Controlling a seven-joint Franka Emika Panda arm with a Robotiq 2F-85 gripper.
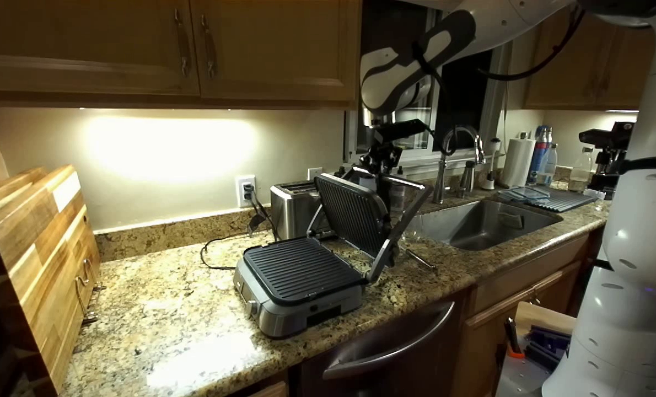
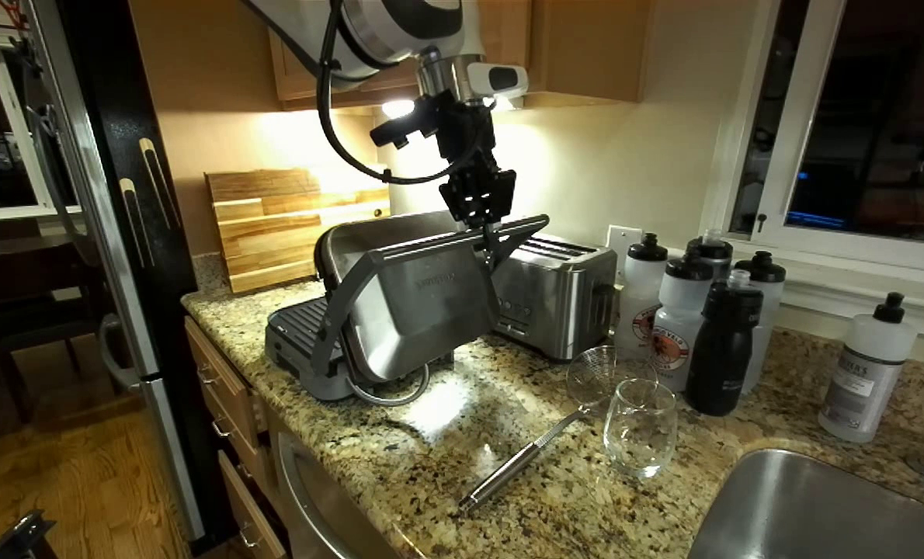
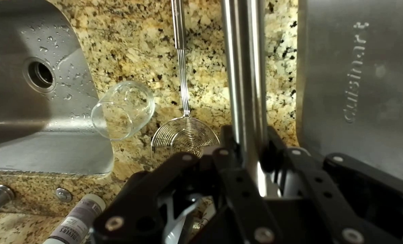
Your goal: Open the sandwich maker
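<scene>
The sandwich maker (image 1: 300,270) stands on the counter with its lid (image 1: 353,215) raised and tilted back, in both exterior views. Its dark ribbed plates face an exterior view; the lid's silver outside (image 2: 431,303) shows from behind. The lid also shows at the right of the wrist view (image 3: 357,78). The bar handle (image 3: 244,67) runs between my gripper's fingers (image 3: 248,145). My gripper (image 2: 489,237) points down and is shut on the handle, with a finger against each side. In an exterior view the lid and handle partly hide the gripper's fingertips (image 1: 383,182).
A steel toaster (image 2: 555,295) stands close behind the sandwich maker. A wire skimmer (image 2: 520,462), a stemless glass (image 2: 640,427) and several bottles (image 2: 672,310) stand or lie towards the sink (image 1: 485,223). Cutting boards (image 1: 41,259) stand at the far end. Cabinets (image 1: 273,49) hang above.
</scene>
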